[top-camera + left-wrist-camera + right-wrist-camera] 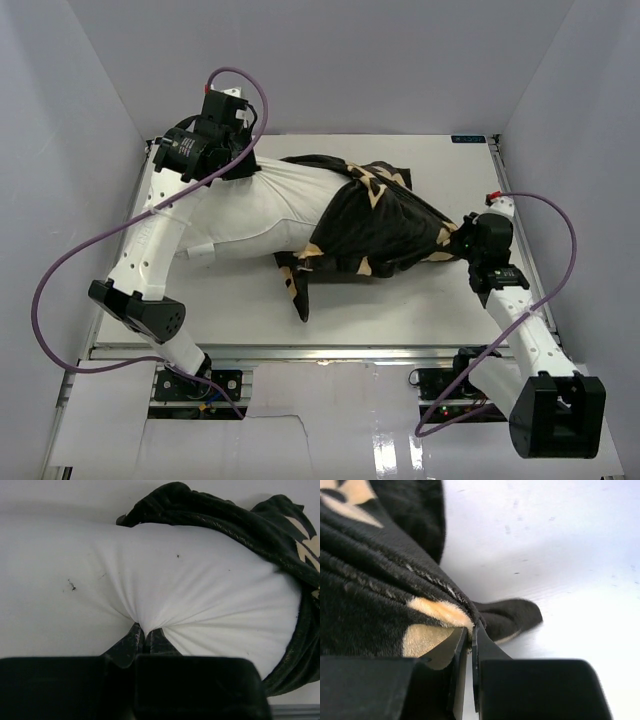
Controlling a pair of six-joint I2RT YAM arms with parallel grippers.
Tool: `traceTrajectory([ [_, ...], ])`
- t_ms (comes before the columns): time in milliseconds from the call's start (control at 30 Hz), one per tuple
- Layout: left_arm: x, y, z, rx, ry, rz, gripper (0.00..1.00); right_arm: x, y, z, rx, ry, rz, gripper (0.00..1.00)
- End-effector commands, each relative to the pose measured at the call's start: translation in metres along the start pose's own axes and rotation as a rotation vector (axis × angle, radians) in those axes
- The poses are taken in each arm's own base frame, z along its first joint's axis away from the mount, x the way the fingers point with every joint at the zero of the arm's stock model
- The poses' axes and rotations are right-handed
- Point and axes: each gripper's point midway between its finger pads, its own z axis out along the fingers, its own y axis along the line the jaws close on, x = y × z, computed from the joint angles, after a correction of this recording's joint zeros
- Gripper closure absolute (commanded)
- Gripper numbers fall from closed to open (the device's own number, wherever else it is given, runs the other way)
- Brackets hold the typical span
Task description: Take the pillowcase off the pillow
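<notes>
Seen from above, the pillow (250,205) lies across the table (400,300) w/ its left half bare white. The pillowcase (380,225) is bunched over the right half, one flap trailing toward the near edge. That view hides both sets of fingertips, but the wrist cams show them. L wrist cam: left gripper (146,635) closed, pinching a puckered fold of white pillow fabric. R wrist cam: right gripper (469,630) clamped on a gathered black-and-tan corner of the pillowcase, well above the table.

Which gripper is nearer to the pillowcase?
Right. The right gripper is shut on the pillowcase at its bunched end; the left gripper pinches the pillow at its uncovered end.
</notes>
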Motion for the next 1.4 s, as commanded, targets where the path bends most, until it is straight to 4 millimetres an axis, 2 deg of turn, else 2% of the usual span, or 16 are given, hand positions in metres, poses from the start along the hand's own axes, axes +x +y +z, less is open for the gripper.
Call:
traceTrajectory([
  [0, -0.061, 0.035, -0.055, -0.051, -0.261, -0.047, 1.00, -0.006, -0.070, 0.002, 0.249, 0.022, 0.002, 0.92],
  [133, -0.044, 0.021, -0.065, 0.081, -0.228, -0.028, 1.00, -0.008, -0.073, 0.001, 0.181, 0.031, 0.073, 0.92],
  [200, -0.039, 0.002, -0.067, 0.204, -0.252, -0.014, 1.00, -0.010, -0.035, -0.002, -0.032, 0.031, 0.058, 0.92],
  [233, -0.008, 0.000, -0.046, 0.230, -0.177, 0.001, 1.00, -0.020, -0.019, -0.010, -0.114, -0.006, 0.041, 0.91],
  [300, 0.010, -0.011, -0.058, 0.347, -0.182, -0.014, 1.00, -0.033, 0.003, -0.025, -0.210, -0.020, 0.022, 0.62],
  [367, 0.042, -0.015, -0.038, 0.388, -0.123, -0.028, 1.00, -0.049, 0.029, -0.045, -0.321, -0.050, -0.014, 0.34],
  [433, 0.054, -0.016, -0.040, 0.425, -0.135, -0.039, 1.00, -0.078, 0.060, -0.067, -0.439, -0.117, -0.058, 0.20],
  [467, 0.078, -0.010, -0.024, 0.407, -0.087, -0.038, 1.00, -0.084, 0.073, -0.074, -0.494, -0.129, -0.069, 0.18],
  [633, 0.111, -0.011, -0.012, 0.460, -0.070, -0.059, 1.00, -0.110, 0.165, -0.087, -0.732, -0.143, -0.244, 0.15],
  [767, 0.130, -0.013, -0.009, 0.474, -0.053, -0.070, 1.00, -0.094, 0.218, -0.062, -0.751, -0.055, -0.352, 0.14],
  [833, 0.141, -0.014, -0.009, 0.480, -0.042, -0.068, 1.00, -0.066, 0.241, -0.039, -0.771, 0.043, -0.425, 0.13],
  [867, 0.144, -0.013, -0.008, 0.477, -0.041, -0.067, 1.00, -0.078, 0.255, -0.036, -0.781, 0.026, -0.441, 0.13],
  [900, 0.148, -0.012, -0.006, 0.471, -0.038, -0.072, 1.00, -0.055, 0.267, -0.016, -0.781, 0.102, -0.468, 0.13],
  [1000, 0.148, -0.010, -0.007, 0.462, -0.056, -0.074, 1.00, -0.041, 0.289, 0.019, -0.750, 0.186, -0.531, 0.14],
  [1200, 0.134, -0.007, -0.014, 0.442, -0.106, -0.079, 1.00, -0.041, 0.303, 0.093, -0.542, 0.234, -0.510, 0.24],
  [1367, 0.085, 0.017, -0.042, 0.286, -0.226, -0.123, 1.00, -0.071, 0.254, 0.162, -0.233, 0.198, -0.466, 0.76],
])
